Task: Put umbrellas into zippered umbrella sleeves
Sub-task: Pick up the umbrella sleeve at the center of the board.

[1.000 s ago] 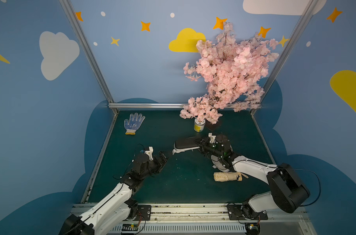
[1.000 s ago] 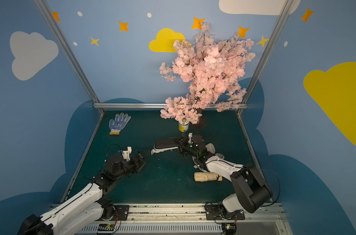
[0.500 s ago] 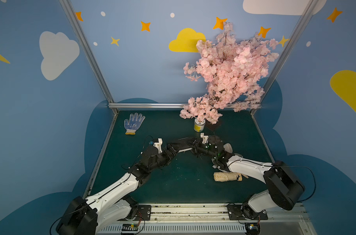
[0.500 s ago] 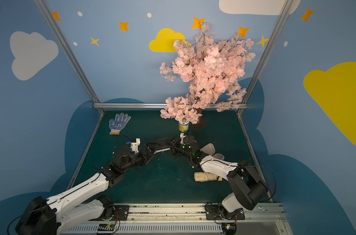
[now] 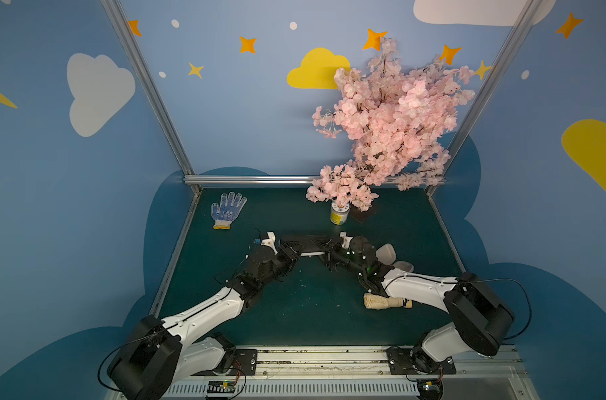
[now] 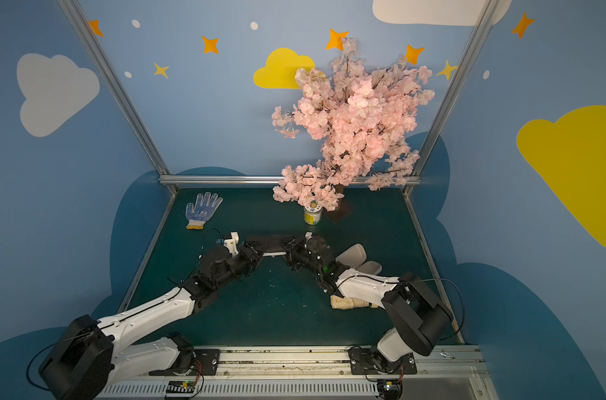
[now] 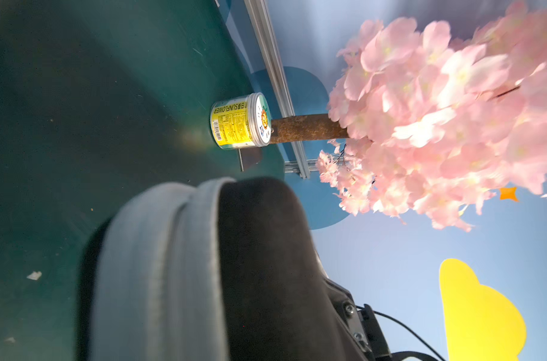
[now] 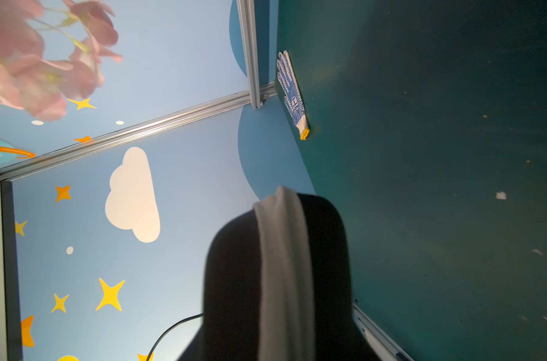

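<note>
A black zippered sleeve (image 5: pixel 308 242) with a pale grey lining (image 7: pixel 159 265) hangs level just above the green mat, slightly open along its edge. My left gripper (image 5: pixel 292 247) is shut on its left end. At the other end my right gripper (image 5: pixel 327 247) is shut on it. The lower middle of both wrist views is taken up by this sleeve (image 8: pixel 234 281), which hides the jaws. A cream-yellow umbrella (image 5: pixel 381 300) with a tan handle lies on the mat, partly under my right forearm. The lavender sleeve (image 5: pixel 386 252) lies open behind my right wrist.
A yellow-labelled jar (image 5: pixel 339 214) stands at the back by the base of a pink blossom tree (image 5: pixel 391 121) that overhangs the rear right. A white dotted glove (image 5: pixel 227 209) lies at the back left. Metal frame rails (image 5: pixel 253 179) edge the mat.
My left arm reached forward to the sleeve's left end and its open jaws closed there. My right gripper kept its hold and shifted the sleeve slightly left.
</note>
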`<control>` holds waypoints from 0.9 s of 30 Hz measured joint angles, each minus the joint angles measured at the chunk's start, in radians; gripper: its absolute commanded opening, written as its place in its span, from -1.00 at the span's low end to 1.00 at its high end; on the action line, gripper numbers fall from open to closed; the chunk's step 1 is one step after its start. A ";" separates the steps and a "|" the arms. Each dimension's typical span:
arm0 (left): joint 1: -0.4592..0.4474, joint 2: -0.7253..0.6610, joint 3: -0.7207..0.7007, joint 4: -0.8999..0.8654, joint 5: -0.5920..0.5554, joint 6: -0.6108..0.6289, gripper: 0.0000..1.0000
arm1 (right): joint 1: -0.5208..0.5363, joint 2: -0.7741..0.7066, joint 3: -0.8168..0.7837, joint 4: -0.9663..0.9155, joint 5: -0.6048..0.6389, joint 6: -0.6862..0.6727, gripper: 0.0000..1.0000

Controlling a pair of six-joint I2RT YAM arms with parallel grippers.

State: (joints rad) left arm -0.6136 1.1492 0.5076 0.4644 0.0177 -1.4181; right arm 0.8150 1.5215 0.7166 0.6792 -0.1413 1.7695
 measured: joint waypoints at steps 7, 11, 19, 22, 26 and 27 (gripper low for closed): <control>-0.020 -0.055 0.005 -0.159 -0.095 -0.083 -0.77 | 0.020 0.024 -0.002 -0.020 -0.044 -0.057 0.32; -0.021 -0.115 0.034 -0.339 -0.175 -0.128 -0.78 | 0.012 -0.030 -0.016 -0.134 -0.077 -0.196 0.48; -0.018 -0.125 0.082 -0.542 -0.240 -0.201 -0.80 | 0.067 -0.230 0.148 -0.656 -0.012 -0.704 0.32; -0.018 -0.090 0.124 -0.591 -0.236 -0.210 -0.81 | 0.111 -0.207 0.233 -0.784 0.002 -0.835 0.19; -0.018 -0.059 0.178 -0.618 -0.222 -0.214 -0.83 | 0.179 -0.142 0.311 -0.892 0.047 -0.929 0.08; -0.018 -0.057 0.187 -0.621 -0.220 -0.217 -0.83 | 0.192 -0.127 0.324 -0.904 0.055 -0.943 0.05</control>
State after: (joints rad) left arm -0.6319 1.0924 0.6941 -0.1566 -0.2020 -1.6352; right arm 1.0069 1.3945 1.0405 -0.2245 -0.0868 0.8265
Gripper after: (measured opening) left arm 0.385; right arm 0.543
